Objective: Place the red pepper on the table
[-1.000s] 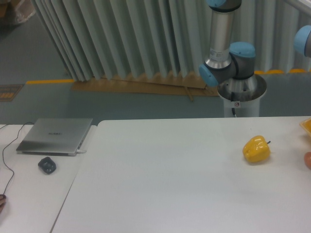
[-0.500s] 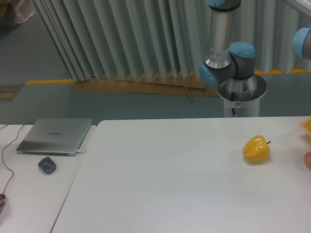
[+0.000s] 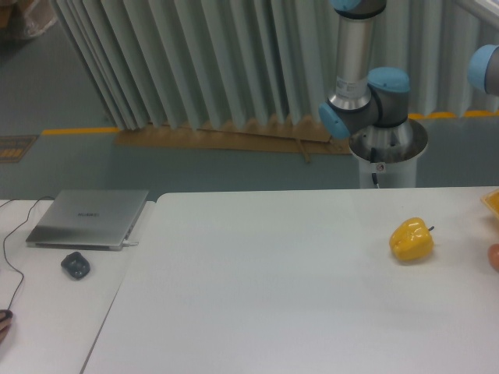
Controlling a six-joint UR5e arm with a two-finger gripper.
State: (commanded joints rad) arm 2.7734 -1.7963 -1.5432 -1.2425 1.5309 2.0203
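Observation:
The large white table (image 3: 296, 296) fills the lower right of the camera view. A yellow bell pepper (image 3: 411, 240) sits on it near the right side. A small reddish-orange sliver (image 3: 494, 256) shows at the table's right edge; I cannot tell whether it is the red pepper. The arm's base and shoulder (image 3: 378, 117) stand behind the table, and a blue joint (image 3: 485, 68) shows at the upper right. The gripper is out of view.
A smaller white desk (image 3: 54, 312) on the left holds a closed silver laptop (image 3: 88, 219), a dark mouse (image 3: 76, 266) and a cable. An orange-yellow object's edge (image 3: 492, 202) shows at the far right of the table. Grey curtains hang behind.
The blue arm joint at the upper right edge has shifted slightly. Nothing on the table has moved.

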